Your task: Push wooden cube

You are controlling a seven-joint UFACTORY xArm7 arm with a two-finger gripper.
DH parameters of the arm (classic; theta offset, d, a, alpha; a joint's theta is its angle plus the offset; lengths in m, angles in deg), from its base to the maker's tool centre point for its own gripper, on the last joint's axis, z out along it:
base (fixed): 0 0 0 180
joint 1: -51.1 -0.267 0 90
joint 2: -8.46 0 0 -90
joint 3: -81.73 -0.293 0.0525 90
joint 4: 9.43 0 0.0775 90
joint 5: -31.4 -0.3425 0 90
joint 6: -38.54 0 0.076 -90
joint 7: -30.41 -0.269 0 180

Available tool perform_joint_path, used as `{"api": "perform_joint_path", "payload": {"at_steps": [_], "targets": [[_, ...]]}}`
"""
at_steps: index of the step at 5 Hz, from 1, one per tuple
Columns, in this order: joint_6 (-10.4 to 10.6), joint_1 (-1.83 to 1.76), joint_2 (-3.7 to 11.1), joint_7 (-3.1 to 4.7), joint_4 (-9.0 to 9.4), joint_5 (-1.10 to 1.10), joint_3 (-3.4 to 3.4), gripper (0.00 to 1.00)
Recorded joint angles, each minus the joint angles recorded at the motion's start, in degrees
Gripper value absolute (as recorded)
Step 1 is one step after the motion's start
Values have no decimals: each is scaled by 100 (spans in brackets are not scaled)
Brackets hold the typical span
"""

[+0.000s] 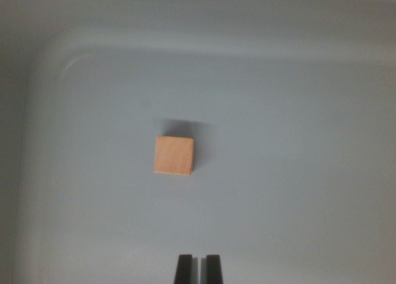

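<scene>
jaws (198,268) nearly pressed together, empty | wooden cube (174,154) apart | grey bin floor (297,172), curved walls

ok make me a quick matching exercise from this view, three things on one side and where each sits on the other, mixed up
Things:
1. wooden cube
2. pincer
3. tray wall

Places:
a. bottom edge of the wrist view, fingers close together
b. along the wrist view's left side
c. near the middle, on the grey floor

Pairs: 1-c, 2-a, 3-b
</scene>
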Motion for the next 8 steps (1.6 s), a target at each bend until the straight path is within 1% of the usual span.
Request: {"api": "perform_joint_path", "payload": {"at_steps": [1,2,3,4,5,6,7,8], "targets": [[138,-11,33,-31,112,10,-7,0],[138,-11,33,-31,112,10,-7,0],[292,-24,71,-65,237,22,-14,0],[292,-24,71,-65,237,22,-14,0],[476,-39,115,-106,386,35,-23,0],[476,-39,115,-106,386,35,-23,0],[680,-55,165,-152,551,50,-33,0],[680,-55,165,-152,551,50,-33,0]]}}
